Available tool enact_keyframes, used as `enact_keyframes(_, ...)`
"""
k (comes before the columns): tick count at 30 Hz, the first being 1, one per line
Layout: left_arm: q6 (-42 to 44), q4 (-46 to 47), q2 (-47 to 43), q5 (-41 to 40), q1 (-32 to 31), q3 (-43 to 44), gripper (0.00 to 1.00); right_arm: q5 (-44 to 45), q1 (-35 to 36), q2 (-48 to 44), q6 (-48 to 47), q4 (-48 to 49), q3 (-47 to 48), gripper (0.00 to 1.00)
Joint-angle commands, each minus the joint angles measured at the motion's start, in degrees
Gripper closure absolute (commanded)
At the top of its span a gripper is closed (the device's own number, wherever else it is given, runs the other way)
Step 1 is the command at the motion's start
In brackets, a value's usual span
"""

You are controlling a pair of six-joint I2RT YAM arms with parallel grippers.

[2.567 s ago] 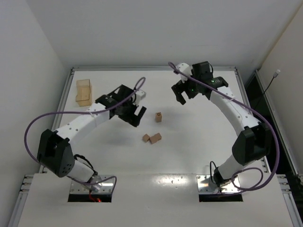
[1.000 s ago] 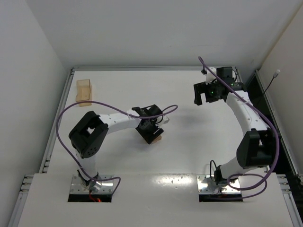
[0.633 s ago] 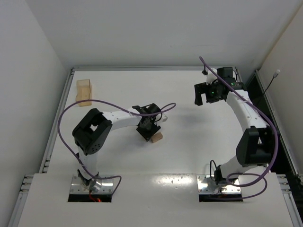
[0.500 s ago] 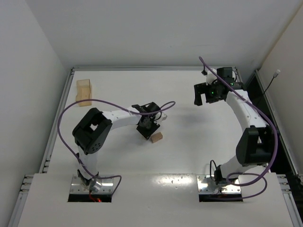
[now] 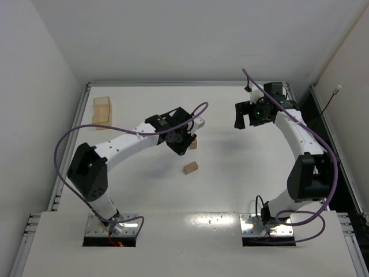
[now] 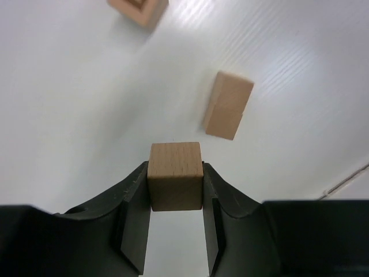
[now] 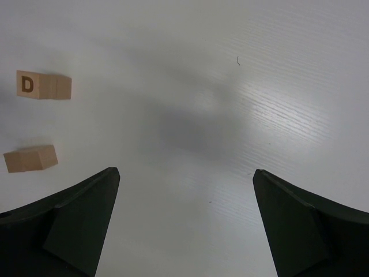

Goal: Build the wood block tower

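Observation:
My left gripper [image 5: 180,142] [image 6: 176,171] is shut on a small light-tan wooden cube [image 6: 176,183], held above the table. Below it one loose cube [image 5: 191,167] [image 6: 228,105] [image 7: 31,158] lies on the white table. The wood block tower [image 5: 195,144] [image 6: 138,8] [image 7: 42,86] stands just right of the left gripper, a short column with a letter D on top, partly hidden by the fingers in the top view. My right gripper [image 5: 244,117] [image 7: 184,176] hangs open and empty at the far right, well away from the cubes.
A larger flat tan tray [image 5: 102,112] sits at the far left of the table [image 5: 242,184]. Purple cables loop off both arms. A raised rim [image 5: 184,84] runs along the table's far edge.
The left gripper closed on one of the two loose cubes, lifted it and carried it back toward the tower; the other cube stayed. The right arm has moved a little to the right and turned.

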Motion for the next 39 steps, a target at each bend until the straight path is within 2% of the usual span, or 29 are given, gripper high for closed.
enact_keyframes(1, -0.13, -7.04, -0.99, -0.46, -0.72, 7.42, 1.0, -3.43, 0.19, 0.28, 1.36, 0.34, 1.24, 0.01)
enact_keyframes(5, 2.34, -16.1, 5.87, -1.08, -0.72, 21.28, 1.0, -4.13, 0.19, 0.29, 1.36, -0.19, 2.29, 0.01)
enact_keyframes(15, 5.23, -25.43, 21.69, -2.83, 0.33, 43.72, 1.0, -4.66, 0.19, 0.29, 0.83, -0.72, 1.6, 0.01)
enact_keyframes(28, 5.24, -25.52, 28.46, -4.77, 2.09, 48.22, 1.0, -4.13, 0.19, 0.2, 0.83, -0.19, 1.06, 0.03)
enact_keyframes(39, 4.71, -25.52, 32.6, -1.96, 3.23, 50.68, 1.0, -3.09, 0.19, 0.2, 0.83, -0.19, 0.53, 0.03)
